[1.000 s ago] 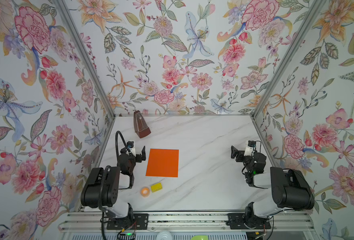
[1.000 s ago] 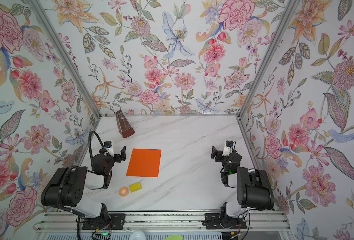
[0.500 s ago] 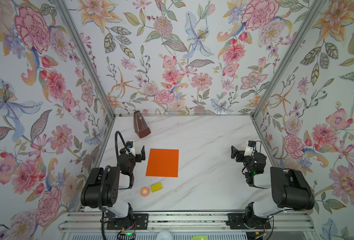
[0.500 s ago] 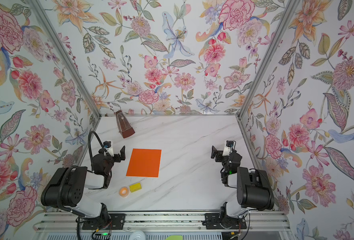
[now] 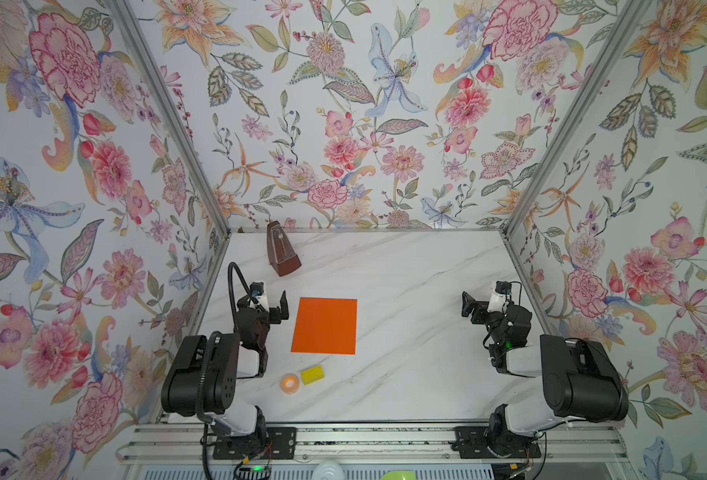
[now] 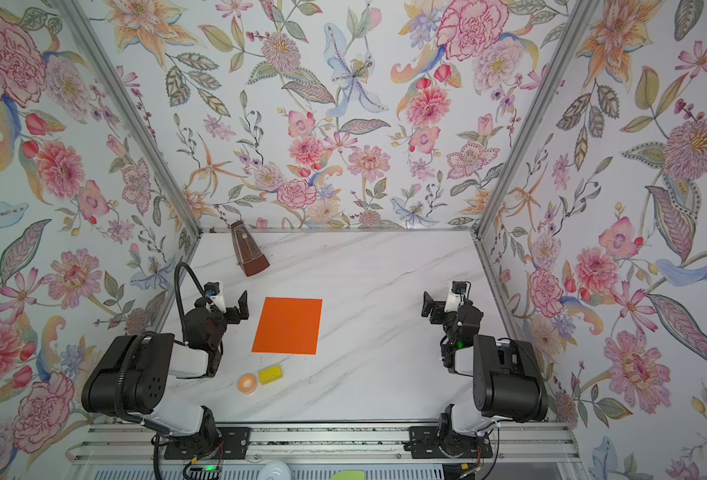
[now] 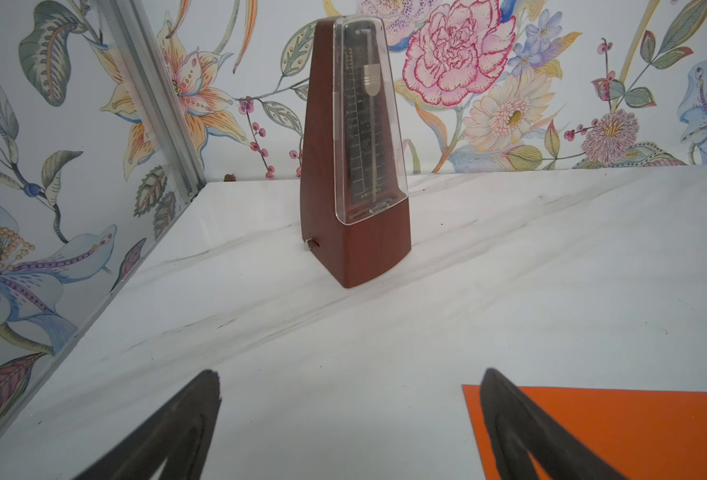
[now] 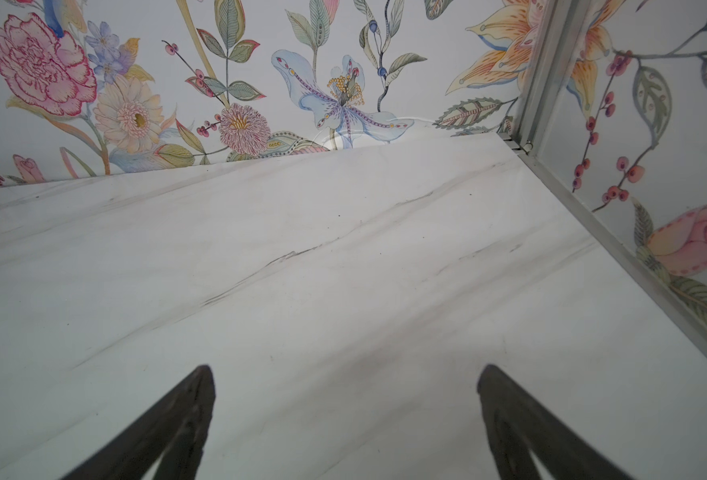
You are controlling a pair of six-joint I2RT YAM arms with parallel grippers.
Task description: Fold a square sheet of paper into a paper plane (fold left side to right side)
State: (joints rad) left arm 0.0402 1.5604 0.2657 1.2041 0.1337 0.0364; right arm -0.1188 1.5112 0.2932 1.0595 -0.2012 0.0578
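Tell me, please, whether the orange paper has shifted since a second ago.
No. The orange paper lies flat in the same spot, just as far from the metronome and the yellow block as before.

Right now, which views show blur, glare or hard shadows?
Left wrist view: the left gripper is blurred, the metronome sharp. Right wrist view: a faint glare arc at the far edge of the table. Both top views: even light, soft shadows, the square sheet of paper crisp.
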